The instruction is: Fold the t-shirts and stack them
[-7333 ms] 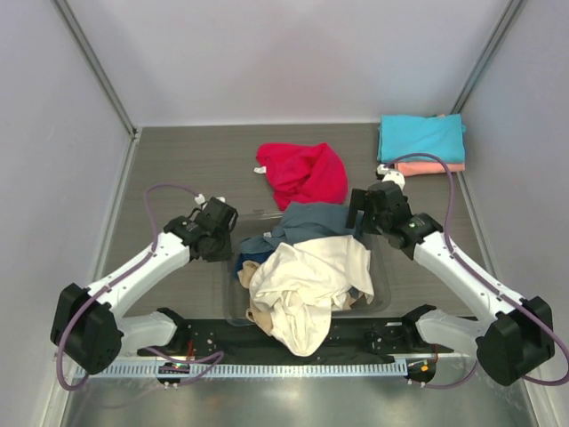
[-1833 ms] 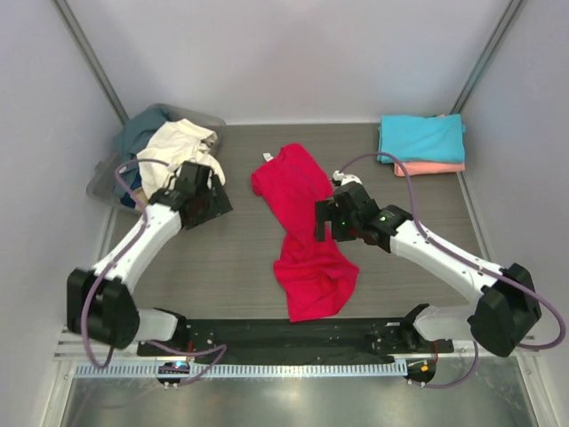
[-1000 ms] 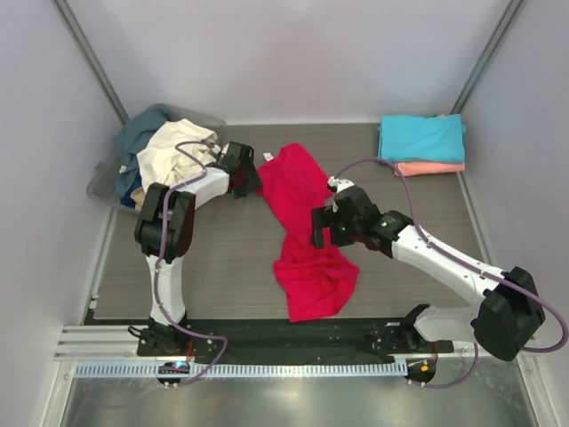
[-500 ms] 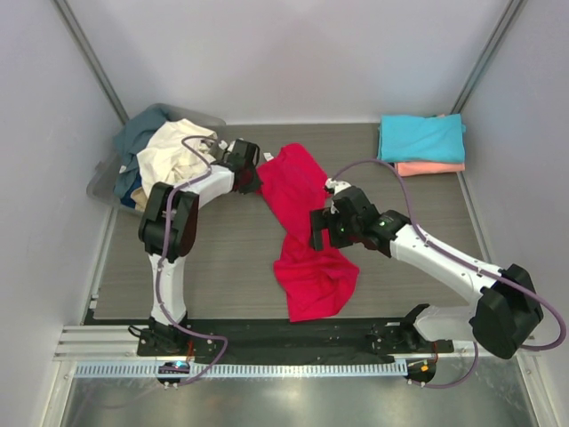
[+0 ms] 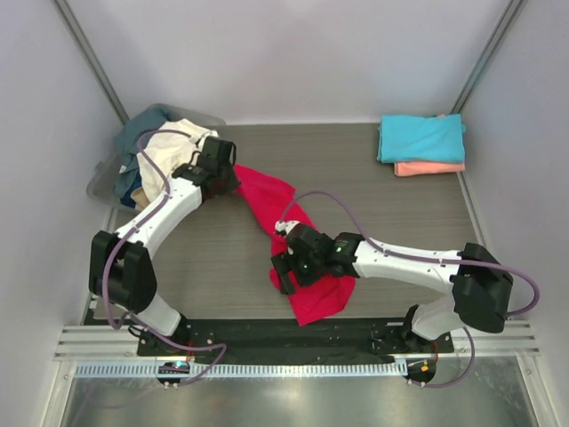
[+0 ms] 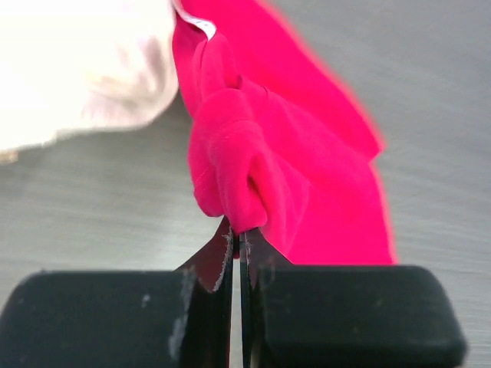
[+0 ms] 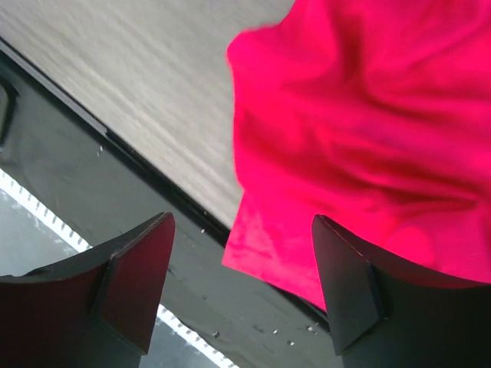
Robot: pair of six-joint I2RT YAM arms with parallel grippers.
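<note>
The left arm reaches toward the far left; its claw [image 6: 238, 238] is clamped tight on a bunched fold of the red shirt [image 5: 267, 197], just beside the cream shirt [image 5: 173, 142]. The right arm stretches low across the near table [image 5: 204, 258]; its claw [image 7: 242, 222] hangs with jaws apart above the shirt's near hem. The shirt lies crumpled in a long diagonal strip across the middle.

The right gripper [image 5: 283, 269] covers the near middle of the red t-shirt [image 5: 262, 191], while far to that shirt's right the salmon pink t-shirt [image 5: 431, 168] shows only an edge under the turquoise t-shirt [image 5: 420, 138] (its folds unreadable), and to its left the slate blue t-shirt [image 5: 132, 142] lies mostly beneath the cream t-shirt [image 5: 182, 133].
</note>
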